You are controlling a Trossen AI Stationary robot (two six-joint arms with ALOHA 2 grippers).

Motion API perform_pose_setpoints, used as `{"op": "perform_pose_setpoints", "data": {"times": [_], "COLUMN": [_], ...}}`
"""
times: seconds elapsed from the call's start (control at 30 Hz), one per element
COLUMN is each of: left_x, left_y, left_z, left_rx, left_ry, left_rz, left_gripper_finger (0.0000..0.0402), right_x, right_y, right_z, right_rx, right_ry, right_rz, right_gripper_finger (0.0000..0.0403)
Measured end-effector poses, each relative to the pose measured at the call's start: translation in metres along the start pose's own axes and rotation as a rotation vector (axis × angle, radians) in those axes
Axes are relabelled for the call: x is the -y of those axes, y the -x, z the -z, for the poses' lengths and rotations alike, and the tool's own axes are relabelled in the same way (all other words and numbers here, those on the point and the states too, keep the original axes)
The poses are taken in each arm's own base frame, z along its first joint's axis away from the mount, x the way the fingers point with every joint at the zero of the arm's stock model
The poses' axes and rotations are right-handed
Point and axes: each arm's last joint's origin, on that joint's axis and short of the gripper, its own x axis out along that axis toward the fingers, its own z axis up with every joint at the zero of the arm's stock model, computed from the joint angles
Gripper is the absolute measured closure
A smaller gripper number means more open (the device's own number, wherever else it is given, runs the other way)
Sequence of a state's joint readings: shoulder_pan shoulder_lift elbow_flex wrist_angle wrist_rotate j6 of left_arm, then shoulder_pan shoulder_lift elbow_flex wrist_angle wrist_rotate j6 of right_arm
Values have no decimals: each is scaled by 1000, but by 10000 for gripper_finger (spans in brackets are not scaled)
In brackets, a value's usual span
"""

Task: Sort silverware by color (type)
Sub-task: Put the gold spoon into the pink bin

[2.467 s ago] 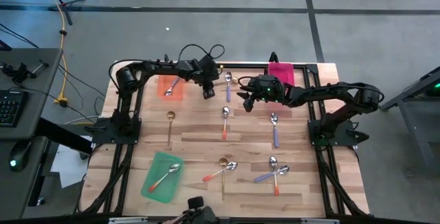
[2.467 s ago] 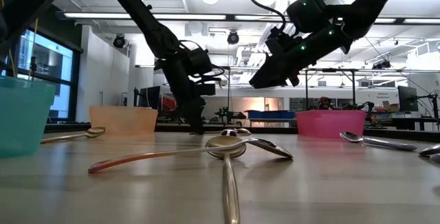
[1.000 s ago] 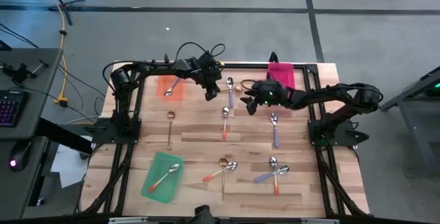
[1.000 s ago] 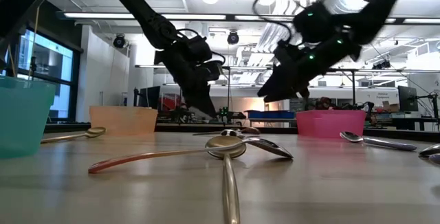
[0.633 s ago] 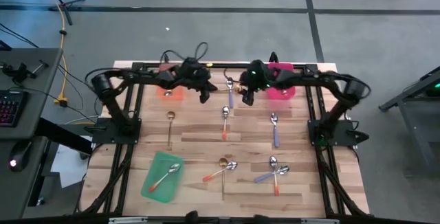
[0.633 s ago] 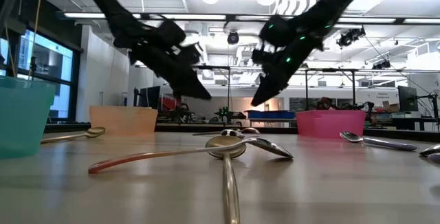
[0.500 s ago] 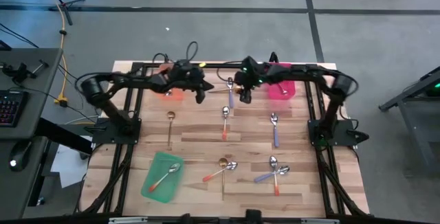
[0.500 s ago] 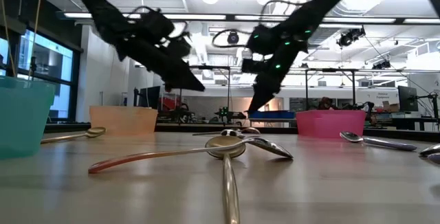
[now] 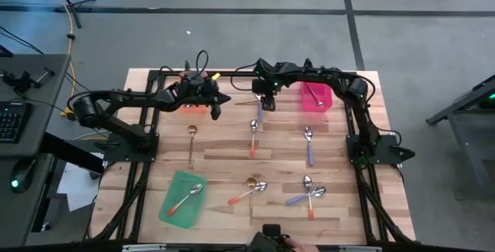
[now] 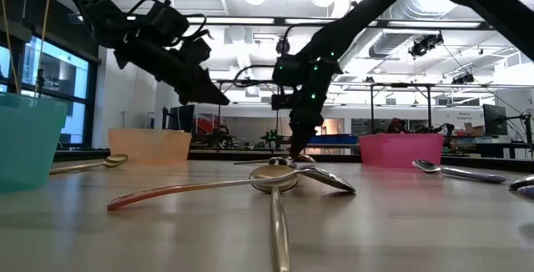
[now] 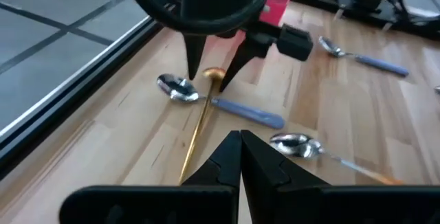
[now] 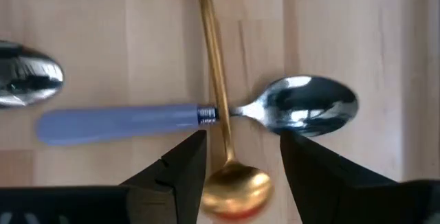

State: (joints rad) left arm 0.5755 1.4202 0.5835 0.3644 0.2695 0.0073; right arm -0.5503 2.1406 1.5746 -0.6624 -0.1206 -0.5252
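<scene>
My right gripper is open and points down at the far middle of the table. Its fingers stand on either side of a gold spoon, just above the bowl; whether they touch it, I cannot tell. The gold spoon lies crossed with a blue-handled spoon at that spoon's neck. My left gripper is shut and empty. It hangs above the table beside the orange tray.
The pink tray at the far edge holds a spoon. The green tray near the left front also holds one. More spoons lie loose at mid-table and in two small heaps near the front.
My right gripper has come down over the gold spoon, now pointing down. My left gripper has moved left toward the orange tray and risen. The gold spoon and the blue-handled spoon crossed with it have shifted; the other spoons on the table have stayed where they were.
</scene>
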Motion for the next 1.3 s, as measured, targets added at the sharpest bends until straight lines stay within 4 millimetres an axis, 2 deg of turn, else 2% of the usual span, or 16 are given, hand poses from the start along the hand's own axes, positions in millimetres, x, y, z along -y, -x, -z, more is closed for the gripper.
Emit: {"op": "perform_pose_setpoints", "data": {"times": [0.1,0.37,0.47,0.63,0.7,0.8,0.97,1.07,1.17,1.3], "left_x": [0,0,0,0,0,1,1,1,1,1], "left_y": [0,1,1,1,2,4,5,6,5,6], "left_z": [4,9,9,11,12,16,20,20,20,20], "left_rx": [-13,-26,-23,13,35,75,94,94,94,94], "left_ry": [0,6,9,24,30,39,50,49,38,33], "left_rz": [-13,-13,-19,-23,-23,-22,-28,-29,-29,-29], "left_gripper_finger": [401,401,401,401,401,401,401,402,401,401], "right_x": [-1,-1,-1,-1,-2,-4,-9,-14,-19,-23], "right_y": [-8,-13,-14,-13,-9,8,56,85,105,123], "right_z": [3,5,5,5,5,5,3,10,34,85], "right_rx": [-32,-44,-45,-48,-51,-55,-26,-10,-10,-24], "right_ry": [6,1,2,4,5,-22,-91,-184,-310,-508], "right_rz": [-18,-26,-26,-28,-22,-17,-1,6,17,101], "right_gripper_finger": [248,289,316,385,397,395,400,401,401,402]}}
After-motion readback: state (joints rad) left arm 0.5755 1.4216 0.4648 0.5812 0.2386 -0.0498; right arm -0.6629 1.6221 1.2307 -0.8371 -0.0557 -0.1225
